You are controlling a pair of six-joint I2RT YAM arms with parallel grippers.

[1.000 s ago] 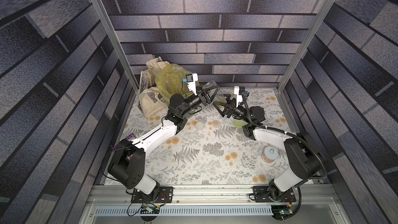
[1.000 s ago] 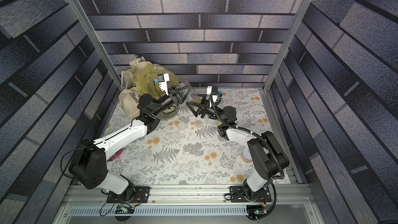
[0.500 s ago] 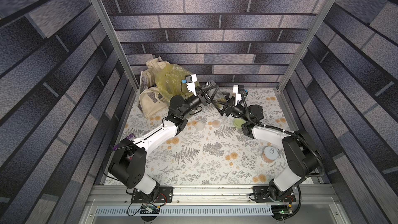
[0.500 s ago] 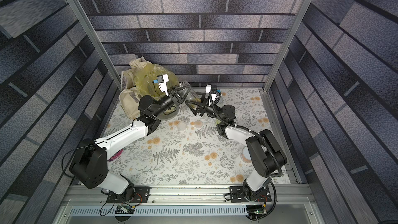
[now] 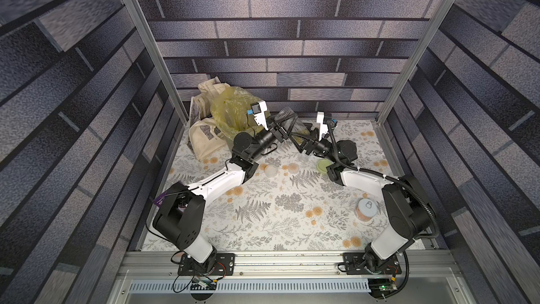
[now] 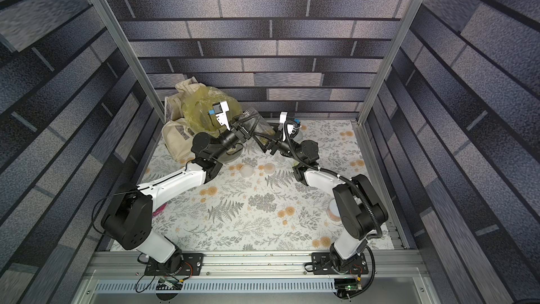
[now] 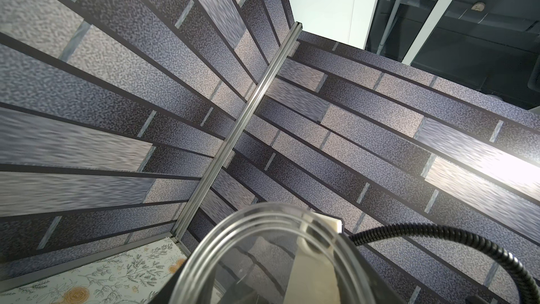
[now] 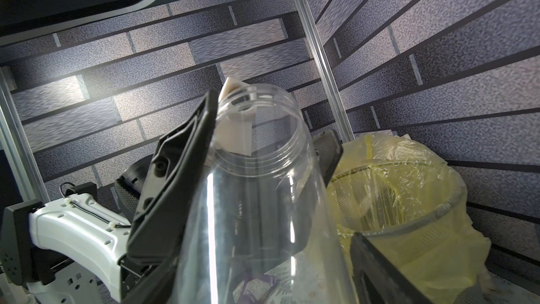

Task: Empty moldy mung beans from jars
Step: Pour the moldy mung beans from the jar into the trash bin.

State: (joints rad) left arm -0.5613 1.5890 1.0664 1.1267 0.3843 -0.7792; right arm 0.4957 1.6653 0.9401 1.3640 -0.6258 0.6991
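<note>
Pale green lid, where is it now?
In a top view the pale green lid lies flat on the floral table, on the robot's right side, beside the right arm, with a frosted white lid to its left.

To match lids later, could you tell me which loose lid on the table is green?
The pale green lid beside the right arm; the two frosted white lids lie nearer the left arm.

Jar base outside both wrist views.
</note>
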